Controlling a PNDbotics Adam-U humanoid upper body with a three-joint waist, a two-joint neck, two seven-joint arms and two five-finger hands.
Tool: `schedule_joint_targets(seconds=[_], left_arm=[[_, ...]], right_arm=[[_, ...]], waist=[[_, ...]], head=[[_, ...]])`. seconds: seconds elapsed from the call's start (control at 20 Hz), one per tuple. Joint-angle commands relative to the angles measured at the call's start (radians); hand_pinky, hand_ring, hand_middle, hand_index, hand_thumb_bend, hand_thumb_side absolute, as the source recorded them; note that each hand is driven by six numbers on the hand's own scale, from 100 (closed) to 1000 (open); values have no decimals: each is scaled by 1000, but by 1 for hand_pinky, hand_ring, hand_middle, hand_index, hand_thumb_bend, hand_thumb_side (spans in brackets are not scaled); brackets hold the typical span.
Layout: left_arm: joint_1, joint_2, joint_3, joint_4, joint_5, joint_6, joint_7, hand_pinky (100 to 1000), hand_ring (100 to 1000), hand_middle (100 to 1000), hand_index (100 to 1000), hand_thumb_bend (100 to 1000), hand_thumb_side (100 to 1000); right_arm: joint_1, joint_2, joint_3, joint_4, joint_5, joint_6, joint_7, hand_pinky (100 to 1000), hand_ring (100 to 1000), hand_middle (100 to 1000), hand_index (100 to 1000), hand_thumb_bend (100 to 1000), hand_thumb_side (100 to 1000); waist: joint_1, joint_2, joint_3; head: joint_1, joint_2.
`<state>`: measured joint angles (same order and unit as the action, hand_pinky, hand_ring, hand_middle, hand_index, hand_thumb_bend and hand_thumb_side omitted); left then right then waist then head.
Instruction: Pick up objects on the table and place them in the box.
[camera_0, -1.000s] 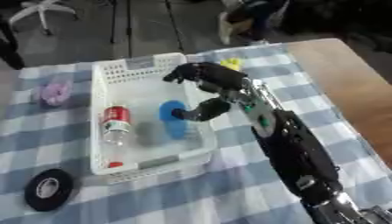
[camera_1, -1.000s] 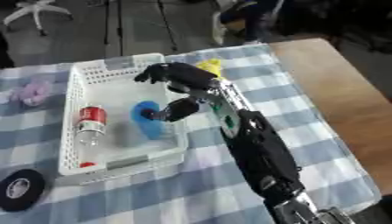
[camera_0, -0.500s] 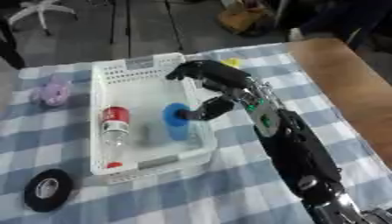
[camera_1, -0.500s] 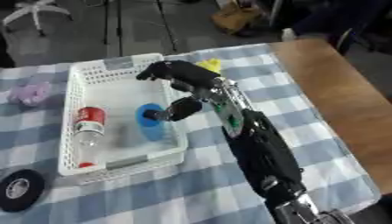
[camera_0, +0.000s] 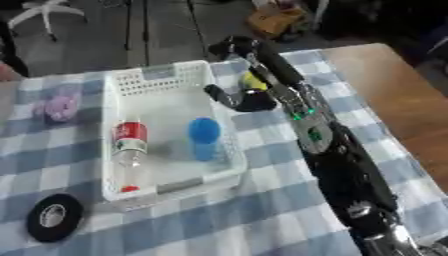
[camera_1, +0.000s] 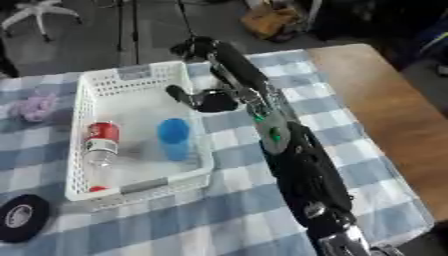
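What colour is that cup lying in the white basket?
Blue. The cup shows best in the left eye view.

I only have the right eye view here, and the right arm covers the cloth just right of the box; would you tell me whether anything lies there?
Observer: Yes. In the left eye view a small yellow thing peeks out beside the right hand, just past the far right corner of the white box. I cannot tell whether the hand touches it.
Operator: Thank you. The black ring at my lower left is cut off by the picture's edge; is it whole?
Observer: It is. The left eye view shows a complete black tape roll, lying flat on the checked cloth, apart from the box.
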<state>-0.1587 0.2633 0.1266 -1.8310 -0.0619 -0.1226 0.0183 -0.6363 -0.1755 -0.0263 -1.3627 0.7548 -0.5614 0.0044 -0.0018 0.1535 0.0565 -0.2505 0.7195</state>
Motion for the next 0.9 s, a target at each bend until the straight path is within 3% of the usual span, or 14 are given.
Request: schedule_joint_targets(seconds=[0.05,0.4,0.55,0.9], left_arm=[[-8,23,7,-11,2,0,1,438,960,881,856,531,947],[-7,24,8,-11,2,0,3,438,960,881,856,532,946],[-7,23,9,-11,2,1,4,436,960,881,855,532,946],[-7,23,9,-10,3,2,4,435,959,880,855,532,946]], right_arm=[[-3,-32,-24,-47,-66,44,1,692,615,651,812,344,504],[20,-43,-62,-58,-131,132,47,669,597,634,801,246,558],[30,-45,-75,-49,-141,165,67,658,584,623,792,151,613],[39,-49,-91,-42,-152,193,95,649,578,617,788,109,630]], waist=[[-4,-92,-1],[-3,-91,-3],[-2,-90,-4],[-3,-90,-5]], head=[[2,-8],[3,-8],[3,-10],[5,-7]])
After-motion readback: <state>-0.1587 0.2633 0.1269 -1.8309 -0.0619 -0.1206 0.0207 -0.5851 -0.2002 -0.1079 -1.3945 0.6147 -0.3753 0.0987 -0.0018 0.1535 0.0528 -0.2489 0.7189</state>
